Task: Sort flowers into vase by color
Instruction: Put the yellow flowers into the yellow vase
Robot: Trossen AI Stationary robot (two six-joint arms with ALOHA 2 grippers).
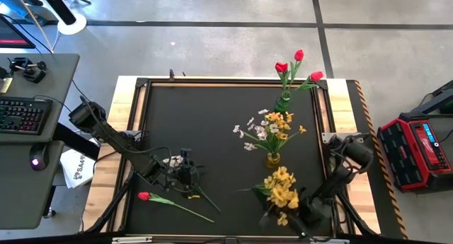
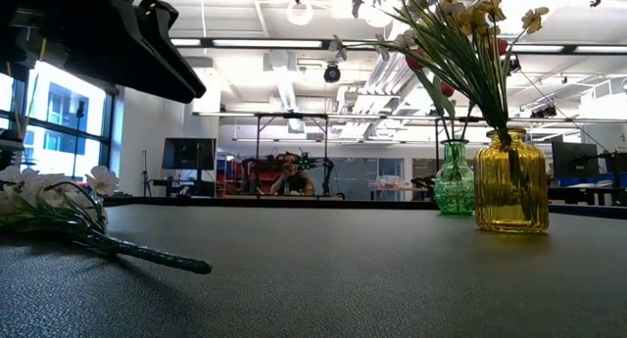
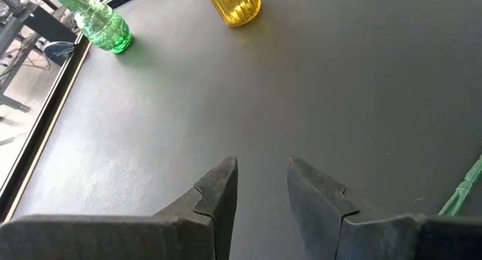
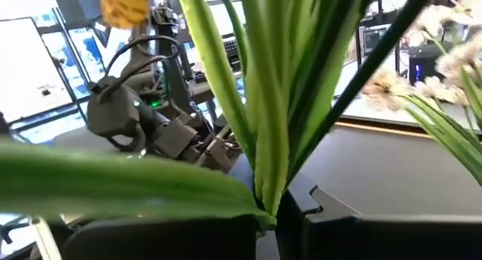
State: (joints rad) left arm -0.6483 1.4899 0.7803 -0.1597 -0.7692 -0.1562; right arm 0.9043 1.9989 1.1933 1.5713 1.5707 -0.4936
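A yellow vase [image 1: 272,159] holds yellow and white blossoms. Behind it, a green vase [image 1: 283,102] holds red tulips [image 1: 298,56]. A white blossom spray [image 1: 172,161] lies flat on the table, and so does a red tulip [image 1: 145,196] near the near-left corner. My left gripper [image 1: 185,177] hovers open beside the white spray with nothing between its fingers [image 3: 263,181]. My right gripper [image 1: 306,214], near the table's near-right edge, is shut on a yellow blossom cluster [image 1: 281,191]. My right gripper [image 4: 275,215] pinches the yellow flower's green stem [image 4: 265,186] between its two fingers, where the long leaves branch off. The stem and leaves rise away from the fingers, and the yellow blossoms [image 4: 124,2] stand beyond them. I cannot tell whether the stem's lower end touches the table.
The white spray's stem end [image 2: 147,255] points toward the table's middle. Bare black mat [image 1: 205,117] spreads across the far-left half. A raised frame edge [image 1: 134,102] runs round the table. A desk with a keyboard [image 1: 21,113] stands to the left, and a red case [image 1: 417,148] to the right.
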